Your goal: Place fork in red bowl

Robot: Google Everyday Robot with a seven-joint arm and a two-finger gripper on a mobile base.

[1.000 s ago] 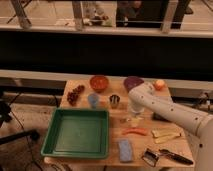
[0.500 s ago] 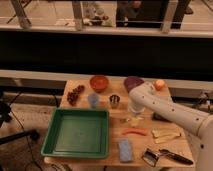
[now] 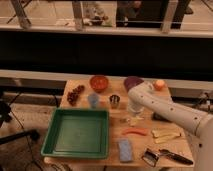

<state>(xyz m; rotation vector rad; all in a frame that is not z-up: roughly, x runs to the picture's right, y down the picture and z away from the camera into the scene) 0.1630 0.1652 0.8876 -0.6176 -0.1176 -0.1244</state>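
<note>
The red bowl (image 3: 99,82) stands at the back of the wooden table, left of the middle. My white arm comes in from the right and bends down, so the gripper (image 3: 133,113) hangs low over the table's middle, right of a small metal cup (image 3: 115,101). Just under the gripper lies a small pale piece that looks like the fork (image 3: 131,120), partly hidden by the gripper. The bowl is about a bowl's width or more to the gripper's back left.
A purple bowl (image 3: 131,81) and an orange ball (image 3: 159,84) sit at the back right. Grapes (image 3: 76,94), a blue cup (image 3: 93,100), a green tray (image 3: 77,132), an orange sausage piece (image 3: 134,131), a blue sponge (image 3: 125,149) and a black-handled utensil (image 3: 172,157) lie around.
The gripper has stayed at about the same height over the pale piece. Everything else on the table stays where it was.
</note>
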